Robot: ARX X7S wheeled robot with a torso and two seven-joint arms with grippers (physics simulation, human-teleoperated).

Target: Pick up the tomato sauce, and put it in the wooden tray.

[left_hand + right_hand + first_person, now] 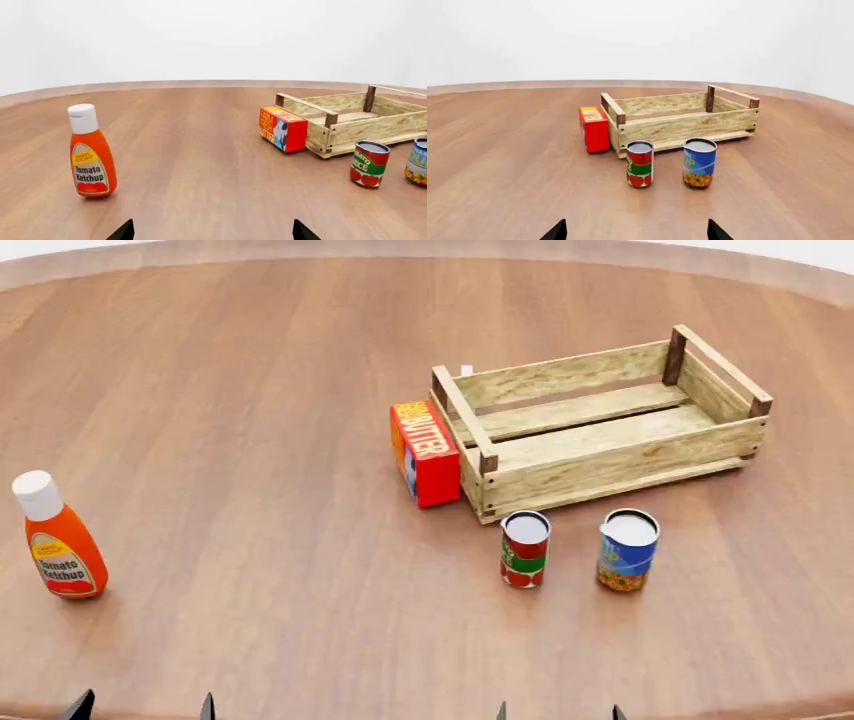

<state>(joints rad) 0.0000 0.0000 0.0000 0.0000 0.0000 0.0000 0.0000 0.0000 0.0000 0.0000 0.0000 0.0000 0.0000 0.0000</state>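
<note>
The tomato sauce can [525, 549] stands upright on the round wooden table [240, 390], just in front of the wooden tray [601, 420] and apart from it. A blue-and-yellow can [627, 549] stands beside it, on the robot's right, with a gap between the 2. A red-and-orange butter box [424, 453] rests against the tray's left end. Well off to the left, alone, stands a tomato ketchup bottle [59, 540] — orange with a white cap.

Both grippers sit low at the near edge of the table, holding nothing. The left gripper [142, 707] and the right gripper [558, 711] each show only 2 dark fingertips spread wide apart — jaws parted, well short of the cans.
</note>
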